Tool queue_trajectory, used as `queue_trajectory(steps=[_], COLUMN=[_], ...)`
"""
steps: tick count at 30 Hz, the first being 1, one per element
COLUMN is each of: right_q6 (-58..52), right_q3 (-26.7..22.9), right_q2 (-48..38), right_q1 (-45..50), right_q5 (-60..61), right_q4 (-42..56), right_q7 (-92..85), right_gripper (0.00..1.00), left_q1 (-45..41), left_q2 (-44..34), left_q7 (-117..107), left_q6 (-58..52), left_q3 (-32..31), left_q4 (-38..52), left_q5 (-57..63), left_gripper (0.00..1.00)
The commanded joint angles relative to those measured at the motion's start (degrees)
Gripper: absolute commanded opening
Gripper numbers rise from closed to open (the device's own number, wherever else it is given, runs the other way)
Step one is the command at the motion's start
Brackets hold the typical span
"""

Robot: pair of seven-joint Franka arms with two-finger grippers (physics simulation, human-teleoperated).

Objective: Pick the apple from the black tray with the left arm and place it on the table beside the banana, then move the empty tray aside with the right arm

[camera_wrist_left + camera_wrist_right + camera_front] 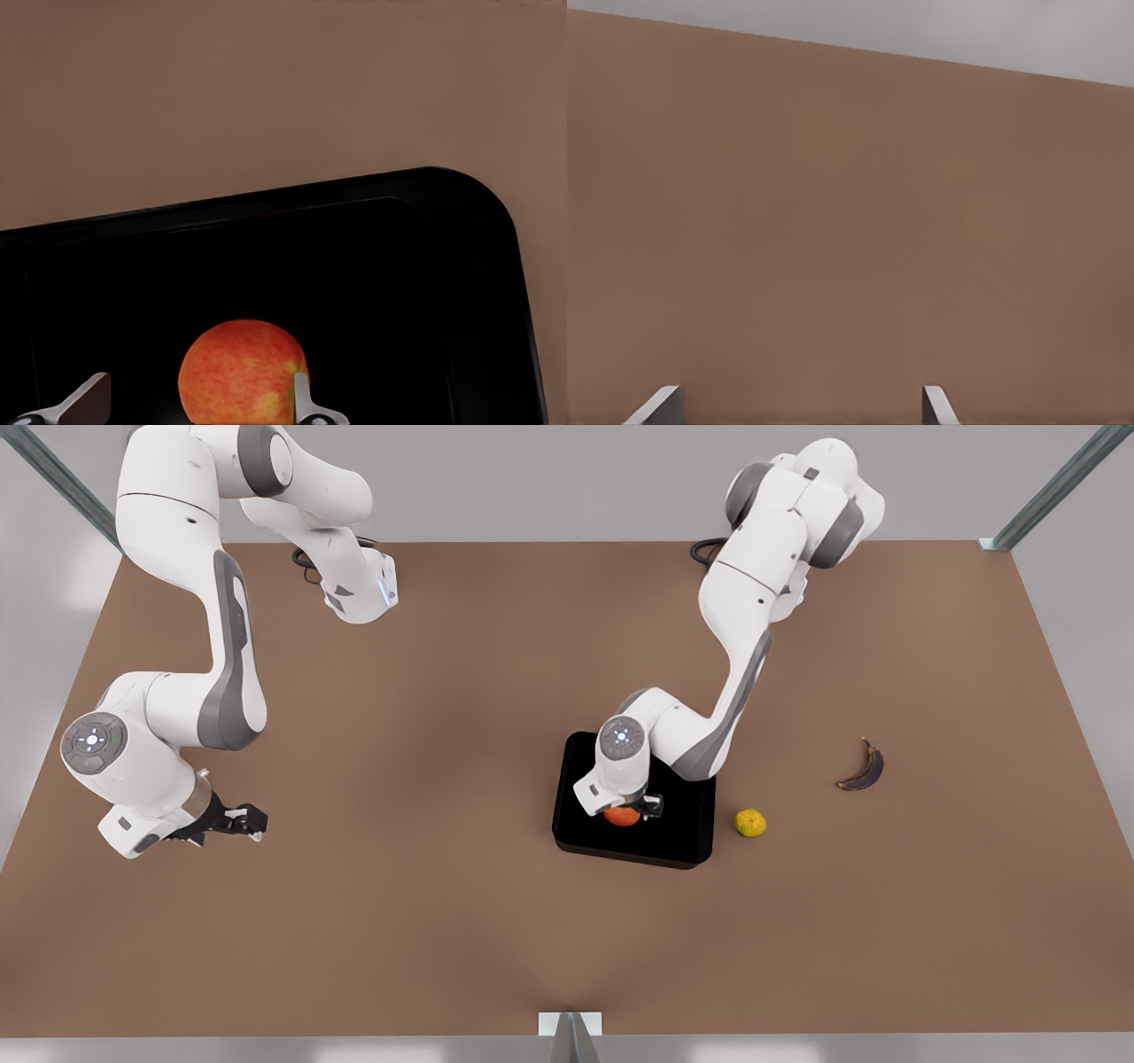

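While the right gripper point(252, 820) waits spread, the left gripper's point(631, 811) parted fingers point(301, 398) flank the apple point(239, 372) in the black tray point(682, 841).

Wide bare table point(425, 886) around the tray point(682, 841); only a yellow-green fruit point(750, 823) just off its rim (banana point(864, 769) sits farther out).

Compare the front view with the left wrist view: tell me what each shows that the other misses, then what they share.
Front view alone: the banana, a yellow-green fruit between it and the tray, and the right gripper waiting open over bare table at the front view's left.
Left wrist view alone: one fingertip against the apple, the other fingertip apart from it.
Both: the apple on the black tray, with the left gripper open around it.
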Motion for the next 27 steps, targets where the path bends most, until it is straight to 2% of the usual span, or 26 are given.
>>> queue_trajectory(steps=[1,27], right_q6=[-0.39,-0.39], right_q3=[-0.03,-0.03], right_q2=[-0.07,-0.07], right_q1=[0.00,0.00], right_q5=[0.13,0.05], right_q4=[0.08,0.08], right_q7=[-0.36,-0.28], right_gripper=[1.00,1.00], left_q1=[0.00,-0.44], left_q2=[0.52,-0.62], left_q7=[-14.09,-17.16], left_q6=[4.98,11.84], left_q3=[0.00,0.00], left_q4=[-0.09,-7.47], left_q5=[0.72,3.00], left_gripper=[1.00,1.00])
